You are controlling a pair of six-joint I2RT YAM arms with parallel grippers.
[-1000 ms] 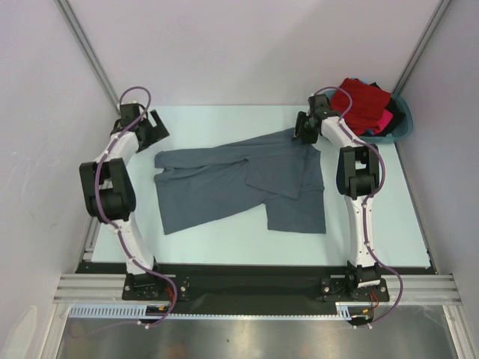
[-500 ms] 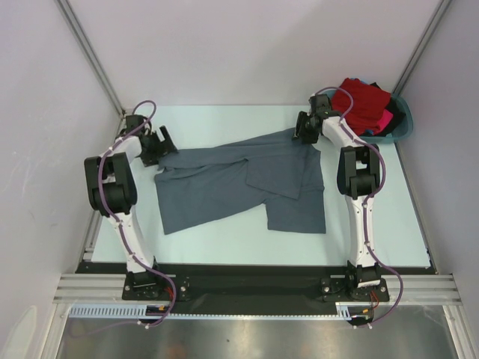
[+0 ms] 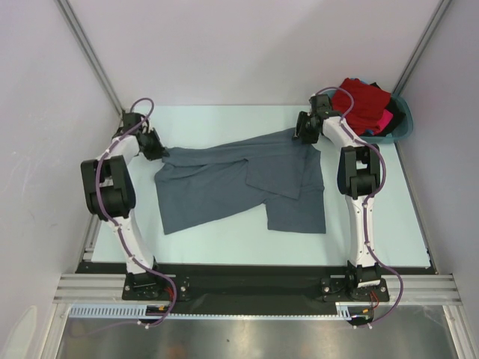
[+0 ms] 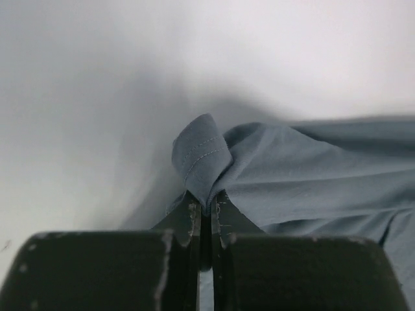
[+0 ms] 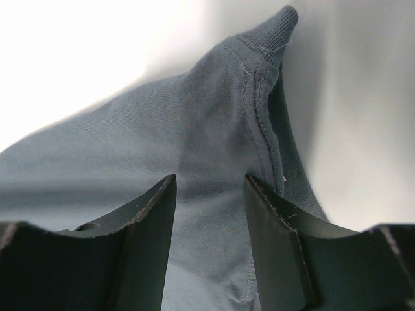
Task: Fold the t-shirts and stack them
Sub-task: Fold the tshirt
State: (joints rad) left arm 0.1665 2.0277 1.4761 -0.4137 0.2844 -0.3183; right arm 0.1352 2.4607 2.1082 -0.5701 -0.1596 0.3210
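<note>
Left claw (image 4: 206, 208) moved in, pinching slate-grey t-shirt (image 3: 224, 187) corner; right claw (image 5: 209, 181) grips its far edge.

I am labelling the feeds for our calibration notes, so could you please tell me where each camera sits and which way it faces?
Top external: fixed above and behind the arm bases, looking down at the table, the grey t-shirt and teal basin; the left arm and right arm show whole.
Left wrist: on the left arm, looking along the left gripper, shut on a hem corner; only its fingers show.
Right wrist: looking along the right gripper, fingers flanking a seamed edge.
Shared: all three see the grey t-shirt.
</note>
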